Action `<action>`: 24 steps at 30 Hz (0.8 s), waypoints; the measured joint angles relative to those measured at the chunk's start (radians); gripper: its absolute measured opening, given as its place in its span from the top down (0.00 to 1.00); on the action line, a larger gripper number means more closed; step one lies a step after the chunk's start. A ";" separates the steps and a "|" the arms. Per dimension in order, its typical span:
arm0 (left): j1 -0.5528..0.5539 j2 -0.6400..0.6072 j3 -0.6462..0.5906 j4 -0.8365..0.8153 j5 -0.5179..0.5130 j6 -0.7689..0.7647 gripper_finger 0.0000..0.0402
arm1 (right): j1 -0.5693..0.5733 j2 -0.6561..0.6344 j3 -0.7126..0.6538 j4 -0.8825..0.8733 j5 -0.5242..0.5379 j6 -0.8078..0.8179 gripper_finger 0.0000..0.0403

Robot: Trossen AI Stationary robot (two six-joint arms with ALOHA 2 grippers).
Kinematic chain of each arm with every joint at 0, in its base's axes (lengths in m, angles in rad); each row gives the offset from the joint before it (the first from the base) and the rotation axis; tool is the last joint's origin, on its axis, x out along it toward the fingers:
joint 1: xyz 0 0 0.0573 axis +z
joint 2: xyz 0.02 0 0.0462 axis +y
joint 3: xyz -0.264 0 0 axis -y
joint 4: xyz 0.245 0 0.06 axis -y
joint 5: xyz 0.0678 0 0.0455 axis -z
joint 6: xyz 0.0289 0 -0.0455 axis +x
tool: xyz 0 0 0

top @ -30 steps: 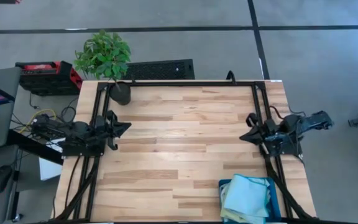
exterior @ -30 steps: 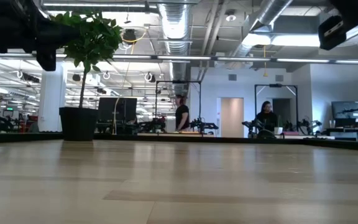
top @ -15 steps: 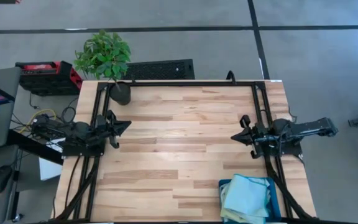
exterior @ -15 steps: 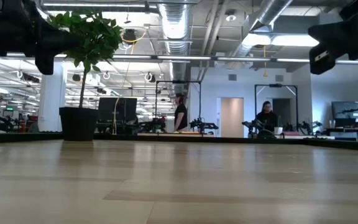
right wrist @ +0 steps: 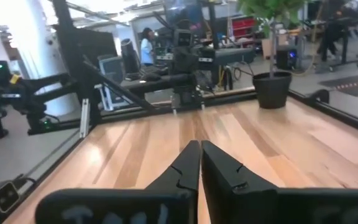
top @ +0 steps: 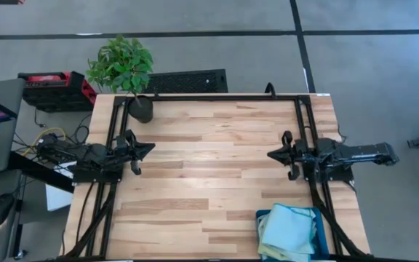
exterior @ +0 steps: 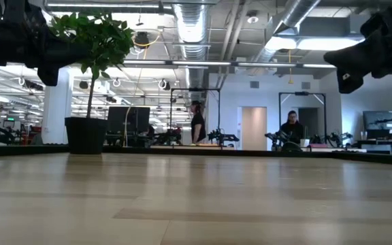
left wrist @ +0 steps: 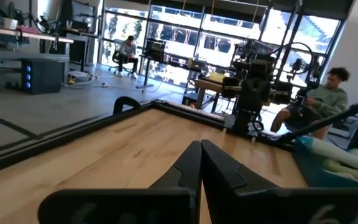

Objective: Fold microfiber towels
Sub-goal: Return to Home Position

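I have both arms parked over the bare wood of the table, one above each side edge, pointing inward at each other. The left claw hangs just inside the left edge. Through its wrist camera I see its two dark fingers pressed together with no gap, holding nothing. The right claw sits just inside the right edge, well apart from the left one. Its fingers are slightly apart and carry nothing.

The microfiber towels lie stacked in the dark teal bin. The bin stands at the table corner on the right arm's side, at the edge opposite the potted plant. A light blue cloth is on top, folded, and a pale green edge peeks out beneath it at the side toward the table's middle. I cannot tell what lies under those two. From the left wrist camera the stack shows as soft pale folds rising above the bin's rim.

The plant's dark pot stands at the corner on the left arm's side. In the level view across the table, one person stands and another sits in the room behind.
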 joint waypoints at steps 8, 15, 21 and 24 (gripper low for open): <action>0.000 0.000 0.000 0.000 0.000 0.000 1.00 | -0.016 0.002 0.000 0.000 0.002 0.001 0.89; 0.000 0.000 -0.001 0.000 0.000 0.000 1.00 | -0.016 0.002 0.000 0.000 0.002 0.001 0.89; 0.000 0.000 -0.001 0.000 0.001 0.000 1.00 | -0.016 0.002 0.000 0.000 0.002 0.001 0.89; 0.000 0.000 -0.001 0.000 0.001 0.000 1.00 | -0.016 0.002 0.000 0.000 0.002 0.002 0.89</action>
